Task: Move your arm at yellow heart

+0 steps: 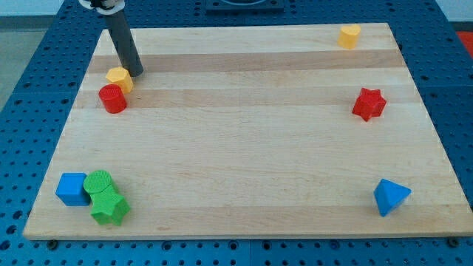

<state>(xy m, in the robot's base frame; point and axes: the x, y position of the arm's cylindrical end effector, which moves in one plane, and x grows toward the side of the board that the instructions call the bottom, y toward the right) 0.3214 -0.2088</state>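
The yellow heart [349, 35] lies near the view's top right corner of the wooden board [244, 133]. My tip [136, 73] is at the view's top left, far from the heart. It stands just right of a yellow block [118, 78], close to it or touching it. A red cylinder [112, 98] sits just below that yellow block.
A red star [369, 103] lies at the view's right. A blue triangle [389, 196] is at the bottom right. At the bottom left a blue cube [72, 188], a green cylinder [98, 182] and a green star [109, 207] are clustered together.
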